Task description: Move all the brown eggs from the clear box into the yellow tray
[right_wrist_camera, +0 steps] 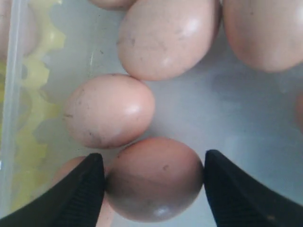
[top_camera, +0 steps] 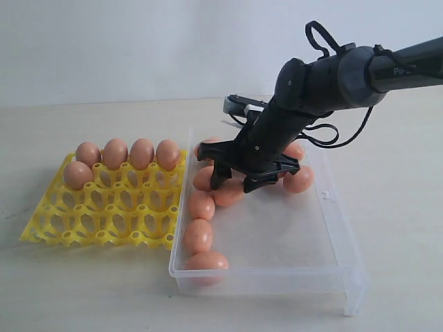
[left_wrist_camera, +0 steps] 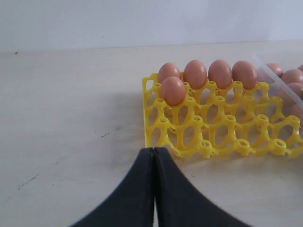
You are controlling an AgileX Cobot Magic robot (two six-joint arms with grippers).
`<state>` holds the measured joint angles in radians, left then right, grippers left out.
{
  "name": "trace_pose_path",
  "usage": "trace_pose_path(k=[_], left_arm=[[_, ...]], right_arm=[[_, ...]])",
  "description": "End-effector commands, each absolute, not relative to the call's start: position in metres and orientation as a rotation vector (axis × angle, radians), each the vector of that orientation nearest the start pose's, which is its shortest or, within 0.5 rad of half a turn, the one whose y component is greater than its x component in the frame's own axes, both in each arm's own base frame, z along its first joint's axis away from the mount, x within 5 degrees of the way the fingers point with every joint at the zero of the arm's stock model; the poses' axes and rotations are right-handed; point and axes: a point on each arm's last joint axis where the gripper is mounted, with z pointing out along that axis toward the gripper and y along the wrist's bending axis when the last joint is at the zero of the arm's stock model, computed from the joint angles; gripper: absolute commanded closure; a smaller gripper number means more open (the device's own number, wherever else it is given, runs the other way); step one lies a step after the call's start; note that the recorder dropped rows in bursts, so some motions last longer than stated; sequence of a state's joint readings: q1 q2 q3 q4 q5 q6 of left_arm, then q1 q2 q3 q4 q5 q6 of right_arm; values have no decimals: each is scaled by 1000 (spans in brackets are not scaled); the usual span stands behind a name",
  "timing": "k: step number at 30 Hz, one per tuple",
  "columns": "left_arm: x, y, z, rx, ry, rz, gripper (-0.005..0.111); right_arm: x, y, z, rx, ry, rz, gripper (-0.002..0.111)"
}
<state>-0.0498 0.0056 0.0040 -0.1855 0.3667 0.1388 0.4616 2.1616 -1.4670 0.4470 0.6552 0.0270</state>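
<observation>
Five of the smooth, oval brown eggs (top_camera: 128, 153) sit in the bright yellow tray (top_camera: 104, 221) of openwork plastic cups: four fill its far row and one stands at the outer end of the next row. The rest lie in the large, shallow clear box (top_camera: 263, 282) of colourless plastic, just beside the tray on the pale tabletop (top_camera: 401, 207). Most of them line the wall next to the tray, and the nearest one shows partly through the front wall. The black arm (top_camera: 311, 83) and its looping cable (top_camera: 315, 34) cover the far part of the box, where a few eggs peek out on either side, so the count in the box cannot be told. The right end effector (top_camera: 233, 184) is lowered into the box with its fingers spread apart, one on each side of a single egg (right_wrist_camera: 154, 179) that rests on the box floor. Whether the fingers actually touch its shell is too close to make out. In the right wrist view some of the neighbouring eggs are cut off by the frame edges, and the tray is only a yellow blur through the box wall. The left end effector (left_wrist_camera: 154, 150) is out of the exterior view; its own camera shows its two black fingers pressed together with nothing between them, above bare tabletop short of the tray. That view catches only one corner of the box.
</observation>
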Motion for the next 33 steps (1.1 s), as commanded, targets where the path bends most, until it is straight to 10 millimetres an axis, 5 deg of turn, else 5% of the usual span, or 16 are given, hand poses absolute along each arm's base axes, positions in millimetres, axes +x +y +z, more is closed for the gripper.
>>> trace_pose_path(k=[1,19,33], left_arm=[[53,-8,182,56,1835,-120,107],[53,-8,182,56,1835,-120,107],[53,-8,182,56,1835,-120,107]], right_arm=[[381,214,116,-173,2923,549,50],[385,213,118,-307,2863,513,50],[395,204,131,-234,2782,529,50]])
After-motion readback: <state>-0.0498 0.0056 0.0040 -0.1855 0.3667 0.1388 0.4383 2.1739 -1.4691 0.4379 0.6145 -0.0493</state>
